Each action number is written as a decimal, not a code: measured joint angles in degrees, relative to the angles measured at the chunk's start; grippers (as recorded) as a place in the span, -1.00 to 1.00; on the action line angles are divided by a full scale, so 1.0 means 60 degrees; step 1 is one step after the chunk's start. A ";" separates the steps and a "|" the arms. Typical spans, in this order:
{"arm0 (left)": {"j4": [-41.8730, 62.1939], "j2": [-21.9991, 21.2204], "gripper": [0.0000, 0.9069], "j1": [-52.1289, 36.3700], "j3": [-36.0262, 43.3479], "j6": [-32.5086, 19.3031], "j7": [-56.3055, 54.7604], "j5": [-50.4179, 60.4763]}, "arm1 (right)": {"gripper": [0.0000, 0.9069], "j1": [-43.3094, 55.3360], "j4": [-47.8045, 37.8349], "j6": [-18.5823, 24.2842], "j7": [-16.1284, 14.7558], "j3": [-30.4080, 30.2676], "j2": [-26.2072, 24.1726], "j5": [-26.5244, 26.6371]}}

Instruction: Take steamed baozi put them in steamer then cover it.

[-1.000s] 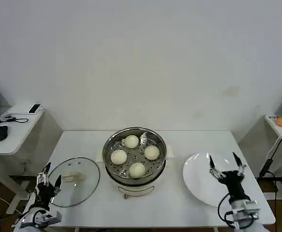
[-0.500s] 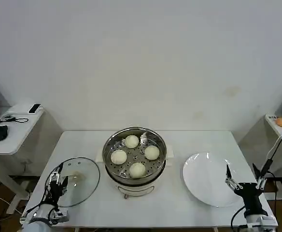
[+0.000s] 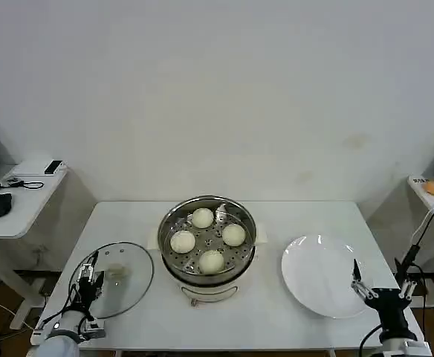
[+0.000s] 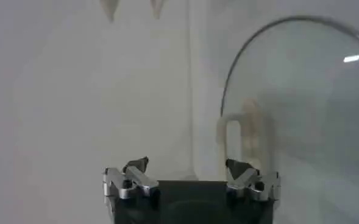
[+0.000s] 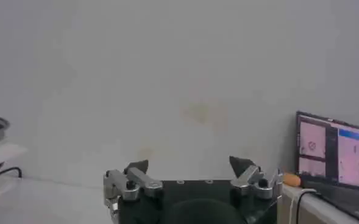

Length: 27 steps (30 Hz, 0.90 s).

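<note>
Both grippers are seen low at the near edge of the white table (image 3: 291, 216). Over the near-left part of the cover (image 3: 113, 279) the left gripper (image 3: 88, 277) is held, its fingers spread apart and grasping nothing; in the left wrist view the same gripper (image 4: 191, 173) is seen with the cover's (image 4: 301, 109) pale cream handle (image 4: 243, 131) just ahead of it. By the near-right rim of the white plate (image 3: 317, 279) the right gripper (image 3: 380, 281) is held, fingers likewise spread and empty, as is shown in the right wrist view (image 5: 191, 173). At the table's centre the steamer (image 3: 207, 245) is placed uncovered, and the four steamed baozi (image 3: 211, 261) are set on its perforated tray. On the table to the steamer's left the cover is laid flat.
</note>
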 measured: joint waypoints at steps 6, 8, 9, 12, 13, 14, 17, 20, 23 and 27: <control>0.0157 -0.0038 1.00 -0.0158 0.0072 -0.0003 -0.0001 0.0108 | 1.00 -0.0063 0.0008 0.0035 0.0003 0.0030 0.0031 -0.0038; 0.0214 -0.0037 1.00 -0.0217 0.0094 -0.0001 -0.0001 0.0137 | 1.00 -0.0091 0.0012 0.0052 0.0004 0.0010 0.0051 -0.0064; 0.0242 -0.0032 1.00 -0.0254 0.0103 -0.0001 0.0001 0.0144 | 1.00 -0.0106 0.0012 0.0060 0.0005 0.0000 0.0063 -0.0079; 0.0293 -0.0005 1.00 -0.0357 0.0142 0.0012 0.0025 0.0155 | 1.00 -0.0146 -0.0005 0.0111 0.0008 -0.0034 0.0100 -0.0120; 0.0318 -0.0003 1.00 -0.0390 0.0161 0.0014 0.0028 0.0160 | 1.00 -0.0157 -0.0020 0.0126 0.0010 -0.0045 0.0114 -0.0139; 0.0357 -0.0004 1.00 -0.0430 0.0189 0.0019 0.0032 0.0165 | 1.00 -0.0170 -0.0030 0.0134 0.0010 -0.0055 0.0122 -0.0153; 0.0442 -0.0017 1.00 -0.0543 0.0228 0.0034 0.0044 0.0190 | 1.00 -0.0179 -0.0046 0.0153 0.0011 -0.0066 0.0132 -0.0183; 0.0531 -0.0018 1.00 -0.0675 0.0293 0.0037 0.0056 0.0190 | 1.00 -0.0179 -0.0082 0.0172 0.0012 -0.0066 0.0133 -0.0210; 0.0650 -0.0015 1.00 -0.0824 0.0354 0.0014 0.0020 0.0202 | 1.00 -0.0184 -0.0105 0.0199 0.0008 -0.0065 0.0148 -0.0247; 0.0865 -0.0015 0.00 -0.1055 0.0383 -0.0020 -0.0070 0.0204 | 1.00 -0.0188 -0.0124 0.0211 0.0002 -0.0078 0.0166 -0.0295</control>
